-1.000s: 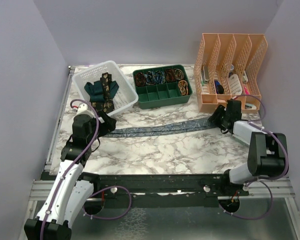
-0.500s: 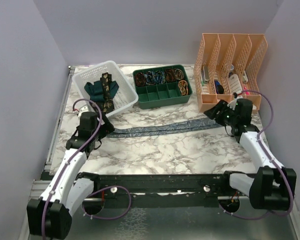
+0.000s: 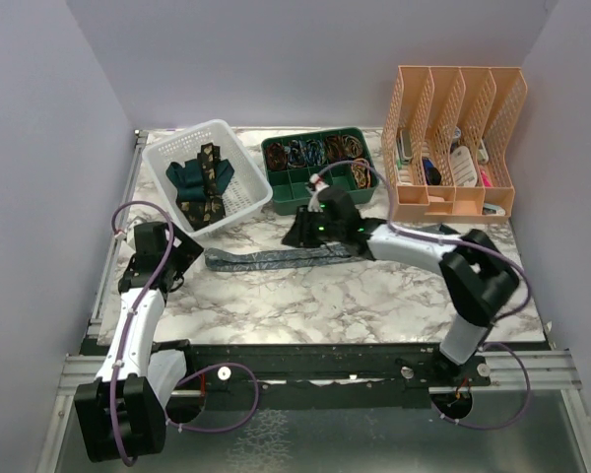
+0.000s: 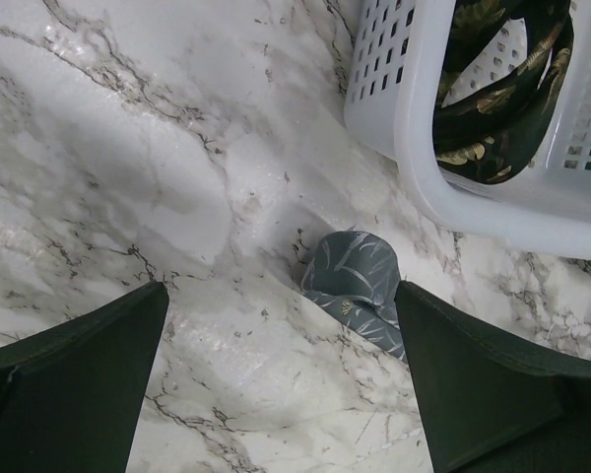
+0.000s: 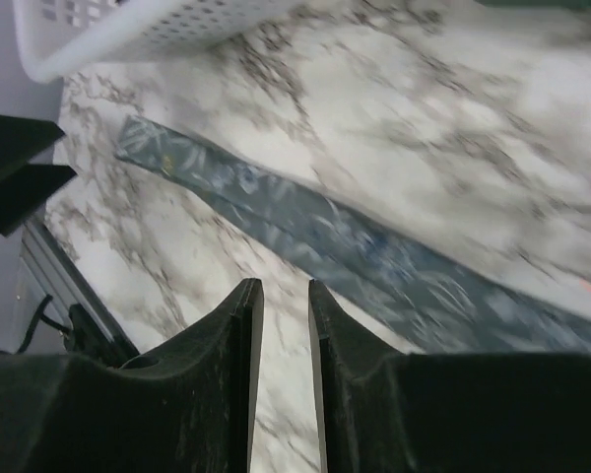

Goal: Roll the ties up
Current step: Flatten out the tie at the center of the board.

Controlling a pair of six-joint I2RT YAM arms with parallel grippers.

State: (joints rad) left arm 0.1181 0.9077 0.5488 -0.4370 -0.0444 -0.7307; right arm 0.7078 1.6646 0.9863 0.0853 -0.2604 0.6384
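A blue-grey patterned tie (image 3: 266, 258) lies flat across the marble table (image 3: 276, 305). Its left end (image 4: 355, 281) sits just ahead of my left gripper (image 4: 279, 296), which is wide open, holds nothing and rests left of the tie (image 3: 182, 254). My right gripper (image 3: 297, 234) hovers over the tie's middle. In the right wrist view its jaws (image 5: 282, 288) stand a narrow gap apart with only marble between them, and the tie (image 5: 305, 212) runs just beyond the tips. A teal tie (image 3: 187, 175) and a black-brown gold-patterned tie (image 3: 213, 172) lie in the white basket (image 3: 246, 172).
A green compartment tray (image 3: 320, 187) with rolled items stands behind the right gripper. An orange file rack (image 3: 453, 138) fills the back right corner. The basket's rim (image 4: 414, 148) is close behind the left gripper. Walls close in both sides.
The right arm swung left from the tie's right end to its middle and its jaws narrowed. The tie's visible span now ends further right. The left gripper drew back left and opened wider.
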